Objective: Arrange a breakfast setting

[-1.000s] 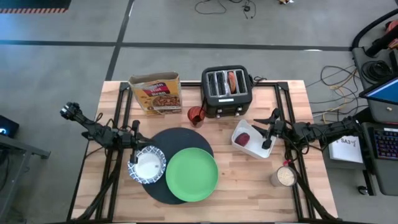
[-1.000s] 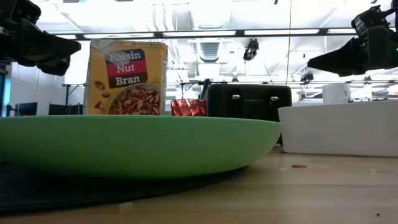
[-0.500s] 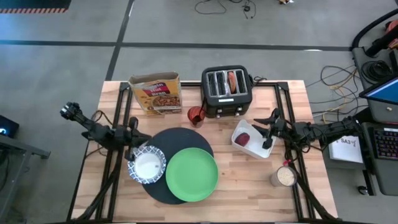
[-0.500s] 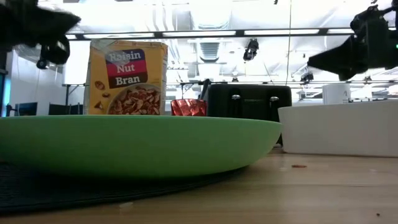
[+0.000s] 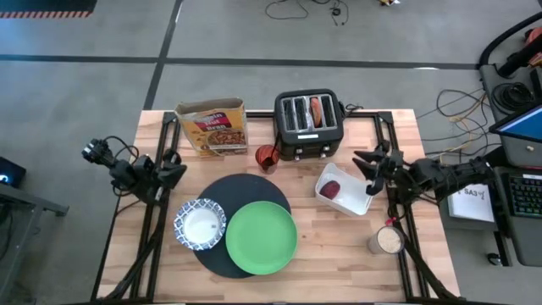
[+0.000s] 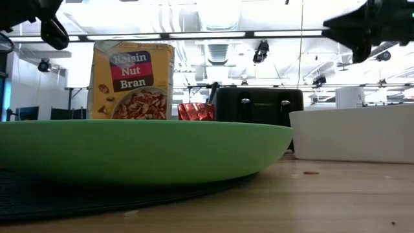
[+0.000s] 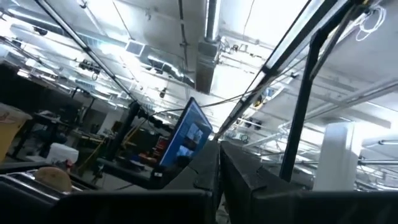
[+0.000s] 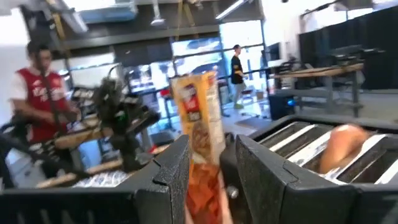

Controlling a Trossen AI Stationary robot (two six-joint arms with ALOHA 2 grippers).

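The black mat [image 5: 241, 222] lies near the middle of the wooden table [image 5: 322, 246], with the green plate [image 5: 261, 238] on its right part and the blue-and-white bowl [image 5: 200, 225] on its left edge, just beside the plate. The left gripper [image 5: 175, 166] hangs over the table's left edge, far of the bowl, its fingers [image 7: 249, 180] pressed together and holding nothing. The right gripper [image 5: 366, 160] is raised at the right side, just right of the white tray [image 5: 360, 201]; its fingers [image 8: 264, 171] stand partly apart with nothing between them. A dark-red lump [image 5: 331, 188] sits in the tray. The bagel [image 5: 316, 111] stands in a slot of the black toaster [image 5: 308, 127] at the far edge (cereal box [image 5: 212, 127] to its left, red cup [image 5: 267, 158] between them). A jar [image 5: 386, 241] stands near the right edge.
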